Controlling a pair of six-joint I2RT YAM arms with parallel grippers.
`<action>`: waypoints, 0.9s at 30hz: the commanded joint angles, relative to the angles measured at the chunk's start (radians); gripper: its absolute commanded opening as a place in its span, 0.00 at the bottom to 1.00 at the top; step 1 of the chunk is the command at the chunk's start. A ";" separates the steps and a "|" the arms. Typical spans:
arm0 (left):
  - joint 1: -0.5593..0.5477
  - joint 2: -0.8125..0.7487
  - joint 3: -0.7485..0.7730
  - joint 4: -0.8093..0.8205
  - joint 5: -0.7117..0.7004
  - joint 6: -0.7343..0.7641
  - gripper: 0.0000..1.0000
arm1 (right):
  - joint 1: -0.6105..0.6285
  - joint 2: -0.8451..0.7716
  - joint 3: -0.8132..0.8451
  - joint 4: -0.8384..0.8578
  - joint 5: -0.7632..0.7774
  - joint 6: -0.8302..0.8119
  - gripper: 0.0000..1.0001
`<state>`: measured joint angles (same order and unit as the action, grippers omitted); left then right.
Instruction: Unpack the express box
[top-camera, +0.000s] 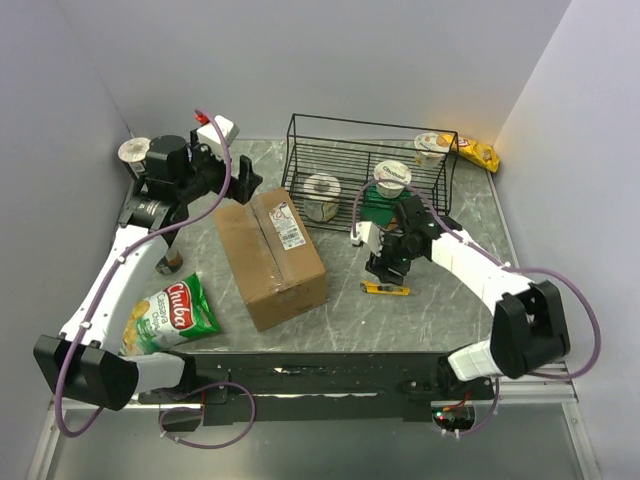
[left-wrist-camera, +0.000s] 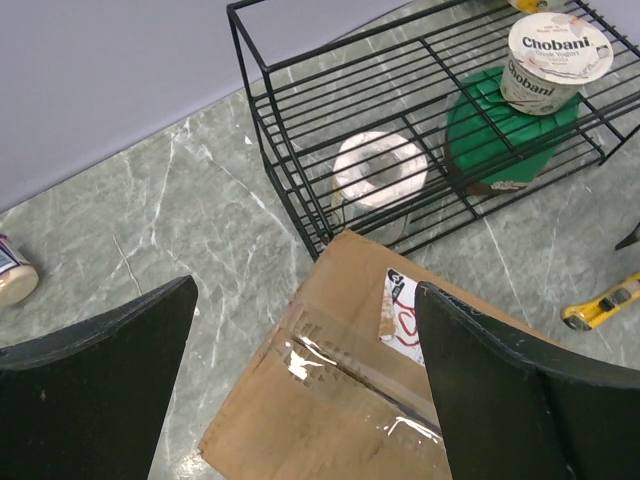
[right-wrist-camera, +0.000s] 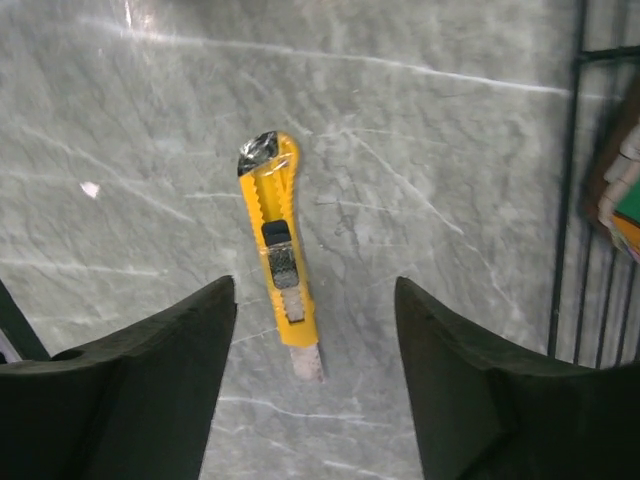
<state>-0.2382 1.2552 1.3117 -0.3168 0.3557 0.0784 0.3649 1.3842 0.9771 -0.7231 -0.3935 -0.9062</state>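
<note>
The express box (top-camera: 270, 257) is a brown carton lying on the table's middle, flaps closed, a clear taped seam and a white label on top. In the left wrist view its far end (left-wrist-camera: 345, 390) lies below my left gripper (left-wrist-camera: 305, 330), which hangs open above it, touching nothing. A yellow utility knife (top-camera: 385, 289) lies flat on the table to the right of the box, blade out. My right gripper (top-camera: 388, 268) hovers open directly over it; in the right wrist view the knife (right-wrist-camera: 278, 250) lies between and ahead of the fingers, untouched.
A black wire basket (top-camera: 365, 170) stands behind the box, holding a tape roll (top-camera: 322, 193), a green item (top-camera: 377, 205) and a Chobani cup (top-camera: 392, 175). A green chip bag (top-camera: 170, 313) lies front left. A cup (top-camera: 432, 147) and yellow packet (top-camera: 478, 152) sit back right.
</note>
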 joint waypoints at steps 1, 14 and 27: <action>-0.006 -0.045 -0.015 -0.008 0.031 0.041 0.97 | 0.005 0.073 0.038 -0.064 -0.039 -0.152 0.66; -0.006 -0.056 -0.016 -0.028 0.028 0.058 0.96 | 0.019 0.162 -0.041 -0.021 0.053 -0.345 0.64; -0.007 -0.054 0.000 -0.057 0.034 0.057 0.97 | 0.080 0.260 -0.055 -0.007 0.119 -0.528 0.36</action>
<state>-0.2401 1.2308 1.2957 -0.3820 0.3729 0.1200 0.4168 1.6184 0.9195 -0.7269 -0.3019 -1.3190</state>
